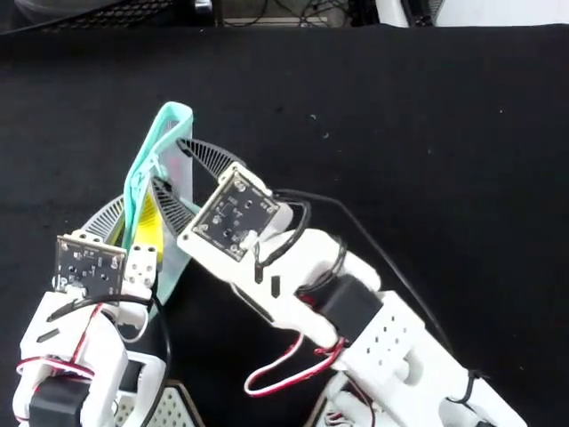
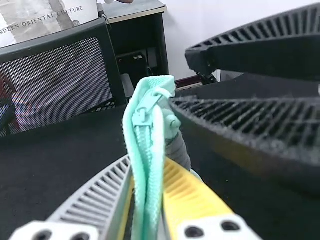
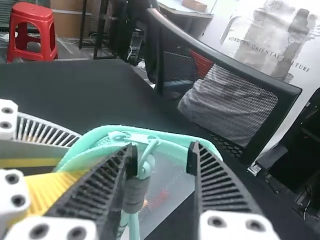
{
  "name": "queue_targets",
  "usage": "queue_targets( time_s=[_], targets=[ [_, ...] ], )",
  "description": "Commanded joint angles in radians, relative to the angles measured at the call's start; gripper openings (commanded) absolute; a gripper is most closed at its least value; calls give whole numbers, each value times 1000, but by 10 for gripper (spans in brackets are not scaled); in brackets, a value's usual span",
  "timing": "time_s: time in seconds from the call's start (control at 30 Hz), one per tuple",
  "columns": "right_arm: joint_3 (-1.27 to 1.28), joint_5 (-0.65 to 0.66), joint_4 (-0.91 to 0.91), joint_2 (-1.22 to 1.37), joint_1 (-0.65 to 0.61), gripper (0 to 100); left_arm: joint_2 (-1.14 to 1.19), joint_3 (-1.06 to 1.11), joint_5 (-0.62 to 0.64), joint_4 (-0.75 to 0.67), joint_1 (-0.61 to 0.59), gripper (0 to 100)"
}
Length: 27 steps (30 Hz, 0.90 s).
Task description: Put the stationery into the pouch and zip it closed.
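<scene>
At the left of the high view, the left gripper [image 1: 132, 209] points away from its arm's base. Its grey ribbed finger [image 2: 95, 200] and yellow-padded finger [image 2: 192, 197] are pressed close together. Between them runs the teal zipper edge of the pouch [image 1: 180, 171], so this gripper has the pouch clamped by its near end. The pouch stands on edge on the black table [image 1: 427, 133], its long side running away from the left gripper, its far rounded end uppermost in the high view. In the left wrist view, the zipper slider [image 2: 144, 114] sits near that far end, just beyond the gripper's fingers, with a grey pull tab [image 2: 177, 147] hanging beside it.

Further right, the right gripper [image 1: 169, 163] comes in from the right arm at a slant and meets the pouch at its far half. Its two black ribbed fingers [image 3: 107, 185] stand apart with a clear gap, both on the same side of the teal rim. The grey pull tab lies in that gap against one finger. Whether that finger actually presses it cannot be told
</scene>
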Motion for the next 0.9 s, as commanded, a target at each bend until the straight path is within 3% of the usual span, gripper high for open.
queue_targets(
  time_s=[0.0, 0.53, 0.7, 0.87],
  targets=[
    [-58, -2, -23, 16, -9, 168, -2, -4, -8, 3, -2, 30],
    [-125, -2, -44, 157, 8, 164, -2, -2, -8, 3, -4, 30],
    [-139, 2, -44, 159, 8, 56, -2, -2, -8, 3, -4, 30],
    [-130, 2, -71, 157, 9, 15, -2, -1, -8, 5, -4, 30]
  ],
)
